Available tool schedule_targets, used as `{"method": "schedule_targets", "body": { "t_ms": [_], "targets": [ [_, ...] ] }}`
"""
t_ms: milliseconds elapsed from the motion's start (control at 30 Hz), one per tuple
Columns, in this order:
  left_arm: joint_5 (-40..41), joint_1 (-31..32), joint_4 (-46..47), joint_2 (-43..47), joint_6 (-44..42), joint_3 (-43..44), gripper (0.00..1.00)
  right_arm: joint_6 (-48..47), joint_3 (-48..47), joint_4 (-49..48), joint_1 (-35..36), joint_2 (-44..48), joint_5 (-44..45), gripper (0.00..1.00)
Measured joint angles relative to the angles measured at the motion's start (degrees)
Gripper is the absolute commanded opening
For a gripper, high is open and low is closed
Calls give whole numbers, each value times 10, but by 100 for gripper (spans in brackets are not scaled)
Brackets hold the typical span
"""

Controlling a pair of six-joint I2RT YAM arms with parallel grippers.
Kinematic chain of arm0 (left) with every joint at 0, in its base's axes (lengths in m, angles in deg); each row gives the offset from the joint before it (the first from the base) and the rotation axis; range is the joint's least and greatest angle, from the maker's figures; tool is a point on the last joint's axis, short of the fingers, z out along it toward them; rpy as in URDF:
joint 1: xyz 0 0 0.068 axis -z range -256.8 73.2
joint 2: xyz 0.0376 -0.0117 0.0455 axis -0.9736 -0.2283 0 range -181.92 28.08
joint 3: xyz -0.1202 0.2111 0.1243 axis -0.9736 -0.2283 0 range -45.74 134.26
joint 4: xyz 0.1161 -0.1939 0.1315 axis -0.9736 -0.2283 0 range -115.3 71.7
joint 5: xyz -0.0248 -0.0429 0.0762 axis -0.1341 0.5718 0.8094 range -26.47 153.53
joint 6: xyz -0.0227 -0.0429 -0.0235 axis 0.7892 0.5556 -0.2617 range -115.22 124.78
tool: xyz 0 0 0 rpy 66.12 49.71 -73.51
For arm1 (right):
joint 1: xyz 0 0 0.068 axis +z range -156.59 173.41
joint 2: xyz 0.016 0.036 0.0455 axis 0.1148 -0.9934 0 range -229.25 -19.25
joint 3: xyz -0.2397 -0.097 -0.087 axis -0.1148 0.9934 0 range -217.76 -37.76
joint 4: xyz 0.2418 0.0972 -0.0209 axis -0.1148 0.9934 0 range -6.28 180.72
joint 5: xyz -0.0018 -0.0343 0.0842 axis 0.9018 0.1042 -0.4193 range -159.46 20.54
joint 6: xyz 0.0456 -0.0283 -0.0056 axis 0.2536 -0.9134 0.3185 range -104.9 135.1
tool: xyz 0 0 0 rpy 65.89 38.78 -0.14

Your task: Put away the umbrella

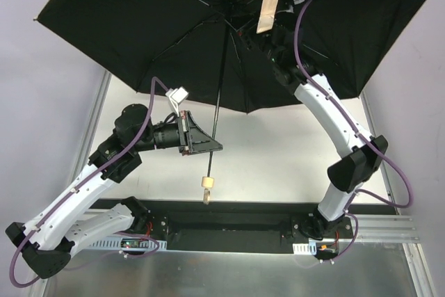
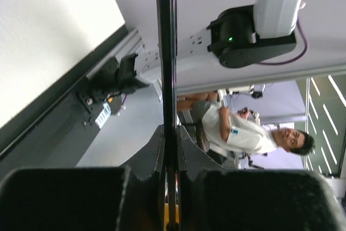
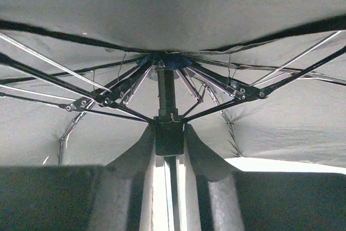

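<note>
Top external: left end effector and right end effector each clamp the shaft of the open umbrella.

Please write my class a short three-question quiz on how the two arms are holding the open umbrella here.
1. True or false: the umbrella is folded shut.
2. The left gripper is clamped on: A the knob; B the shaft; C the fabric edge.
3. Which gripper holds the umbrella just below the ribs?
Key: 1 false, it is open. 2 B. 3 the right gripper.
</note>
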Motion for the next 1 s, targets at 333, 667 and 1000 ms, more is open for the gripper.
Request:
{"method": "schedule_targets", "body": {
  "t_ms": [333, 667, 1000],
  "targets": [
    [-89, -2, -101, -15, -47, 20, 0, -13, 249, -141, 17, 149, 59, 0],
    [-70, -16, -75, -11, -56, 20, 53, -22, 245, -156, 13, 162, 18, 0],
    [-7, -46, -14, 33, -27, -21, 87, -46, 121, -130, 7, 81, -92, 0]
  ]
}}
